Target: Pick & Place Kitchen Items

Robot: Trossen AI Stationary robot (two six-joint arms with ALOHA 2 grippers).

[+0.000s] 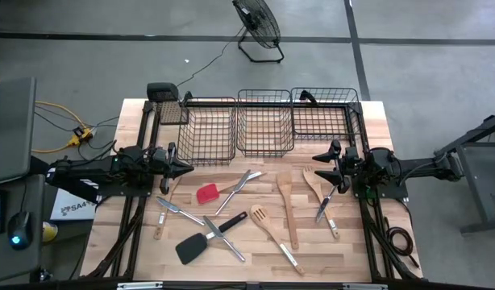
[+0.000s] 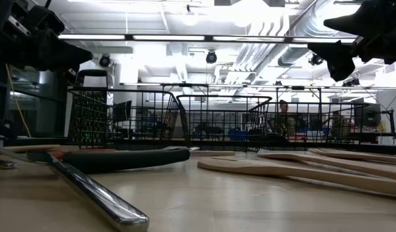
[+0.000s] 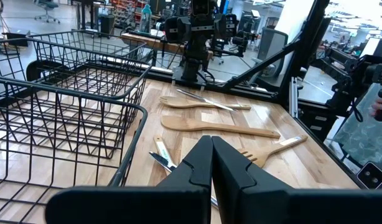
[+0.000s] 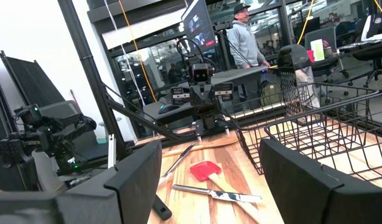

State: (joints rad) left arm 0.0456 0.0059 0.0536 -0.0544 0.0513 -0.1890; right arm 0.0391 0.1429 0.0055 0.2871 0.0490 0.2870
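The wooden table (image 1: 368, 121) is seen with the kitchen items all lying loose on its nearer half: a black turner (image 1: 207, 238), metal cutlery (image 1: 235, 190), a red-headed spatula (image 1: 207, 193) and pale wooden spoons (image 1: 284, 197). Farther back, the left gripper (image 1: 185, 167) is held above the table with its fingers pressed together on nothing, and the right gripper (image 1: 318, 167) likewise with its fingers spread and empty. At the far edge the three black wire baskets (image 1: 264, 121) are found empty, so no placing is judged done and every item remains to be moved
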